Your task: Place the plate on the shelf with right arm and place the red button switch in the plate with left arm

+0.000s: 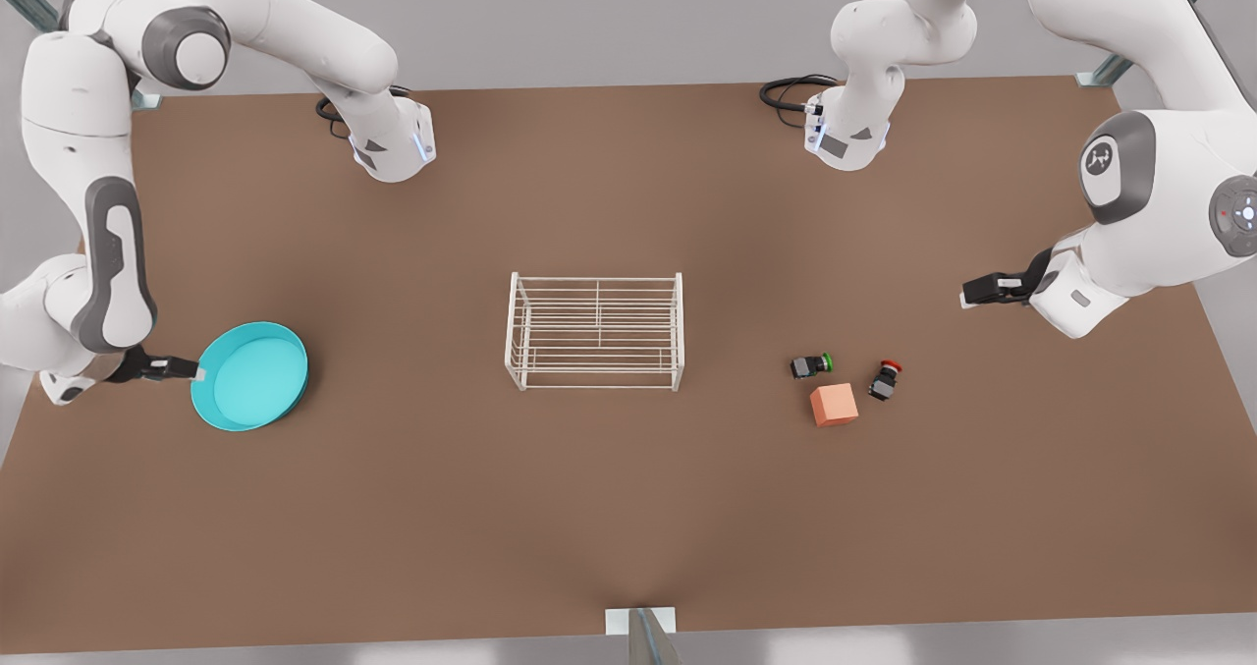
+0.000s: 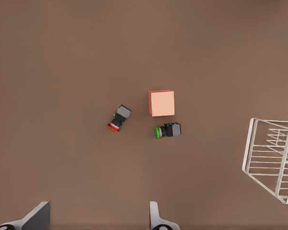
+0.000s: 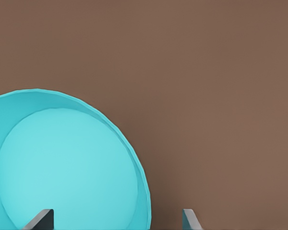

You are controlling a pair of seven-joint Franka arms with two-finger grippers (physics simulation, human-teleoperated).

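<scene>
Turquoise round plate (image 1: 257,378), raised rim

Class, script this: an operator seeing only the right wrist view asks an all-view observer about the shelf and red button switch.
Operator: My open right pincer is at the plate rim. Where is the shelf?
Observer: The shelf stands on the table, to the front view's right of the plate.
Operator: And the red button switch?
Observer: The red button switch lies beyond the shelf, beside an orange-pink cube, near the open left pincer.
</scene>
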